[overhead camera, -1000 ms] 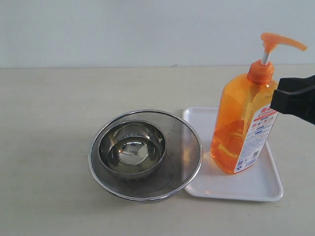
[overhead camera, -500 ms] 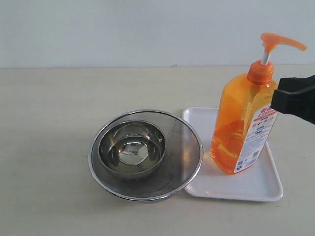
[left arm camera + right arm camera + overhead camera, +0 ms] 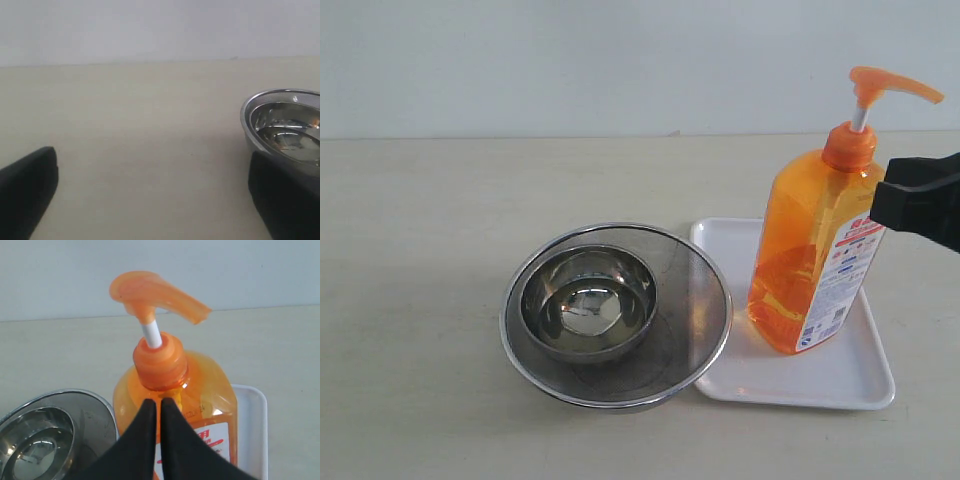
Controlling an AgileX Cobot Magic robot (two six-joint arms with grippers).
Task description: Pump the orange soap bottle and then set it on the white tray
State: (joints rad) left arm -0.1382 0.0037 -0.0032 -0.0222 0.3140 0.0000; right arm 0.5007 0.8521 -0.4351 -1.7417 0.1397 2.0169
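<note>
The orange soap bottle (image 3: 810, 260) stands upright on the white tray (image 3: 840, 375), its pump head raised on the white stem. My right gripper (image 3: 882, 198) is at the bottle's shoulder on the right, just under the collar. In the right wrist view its black fingers (image 3: 160, 404) are pressed almost together in front of the bottle (image 3: 205, 385), with nothing between them. A corner of the tray (image 3: 251, 405) shows behind the bottle. My left gripper (image 3: 152, 160) is open over bare table, fingers wide apart, and is out of the exterior view.
A small steel bowl (image 3: 588, 300) sits nested inside a larger steel bowl (image 3: 695, 300), which touches the tray's left edge. The bowl (image 3: 285, 125) lies beside my left gripper's far finger. Beige table stretches to the left and behind.
</note>
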